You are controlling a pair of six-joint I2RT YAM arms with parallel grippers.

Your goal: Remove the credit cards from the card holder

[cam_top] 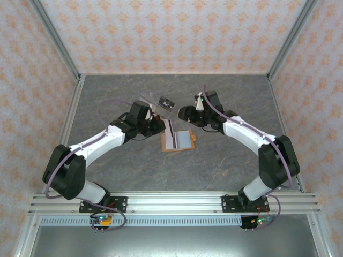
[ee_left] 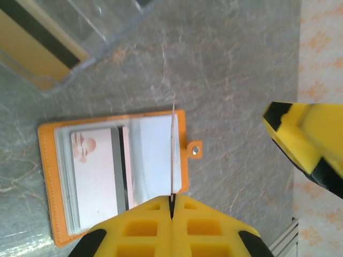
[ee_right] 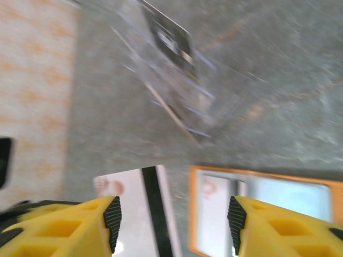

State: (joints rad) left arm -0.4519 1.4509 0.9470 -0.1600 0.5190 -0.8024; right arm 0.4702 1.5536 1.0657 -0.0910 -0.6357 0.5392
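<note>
The orange card holder point(cam_top: 179, 141) lies open on the table, with a white credit card point(ee_left: 96, 176) with a dark stripe in its clear pockets. My left gripper point(ee_left: 172, 201) is shut on the edge of a thin pale credit card point(ee_left: 172, 155), which stands on edge over the holder's point(ee_left: 48, 176) left half. In the top view this card point(cam_top: 170, 130) rises at the holder's left side beside my left gripper point(cam_top: 162, 125). My right gripper point(ee_right: 174, 214) is open, and a white striped card point(ee_right: 134, 214) shows between its fingers, left of the holder point(ee_right: 193, 214). In the top view the right gripper point(cam_top: 185, 113) hangs just behind the holder.
A clear plastic piece point(cam_top: 153, 101) lies behind the holder with a black card point(cam_top: 167, 102) on it; a tan card with a dark stripe point(ee_left: 32, 37) lies under it. The two grippers are close together. Walls stand at the back and both sides.
</note>
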